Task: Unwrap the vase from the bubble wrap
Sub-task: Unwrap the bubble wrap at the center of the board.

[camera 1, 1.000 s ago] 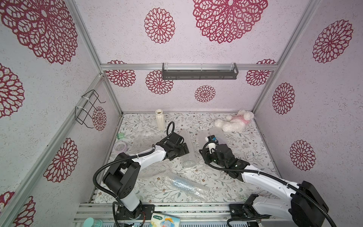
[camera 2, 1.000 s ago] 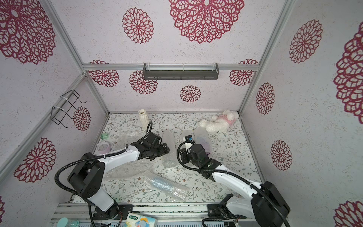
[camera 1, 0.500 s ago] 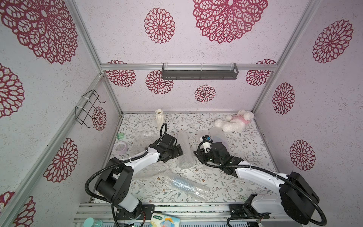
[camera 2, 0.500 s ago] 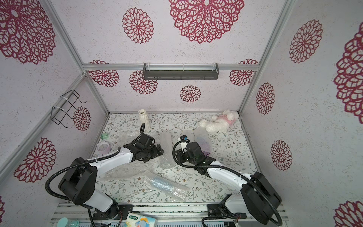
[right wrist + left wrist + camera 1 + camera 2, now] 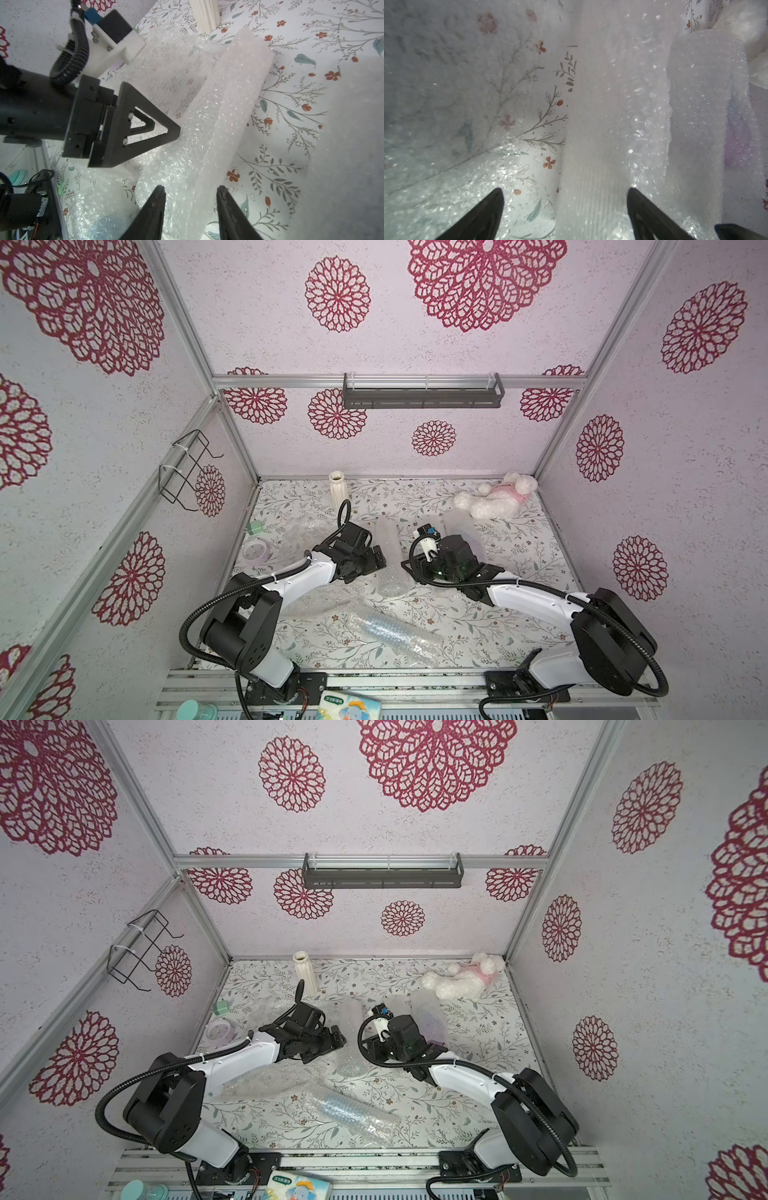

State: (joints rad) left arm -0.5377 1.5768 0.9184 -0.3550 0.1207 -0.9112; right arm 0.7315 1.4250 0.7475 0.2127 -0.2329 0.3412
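Bubble wrap (image 5: 612,124) between wide-spread left fingers (image 5: 483,214); right fingers (image 5: 153,212) now wider apart around it.

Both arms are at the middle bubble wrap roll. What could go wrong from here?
The left jaws stand wide open astride the bubble wrap roll; whether the right jaws pinch it is unclear, so it may slip.
The jaws face each other closely across it and could collide.
A second wrapped bundle lies beside the right arm; a swing may knock it.
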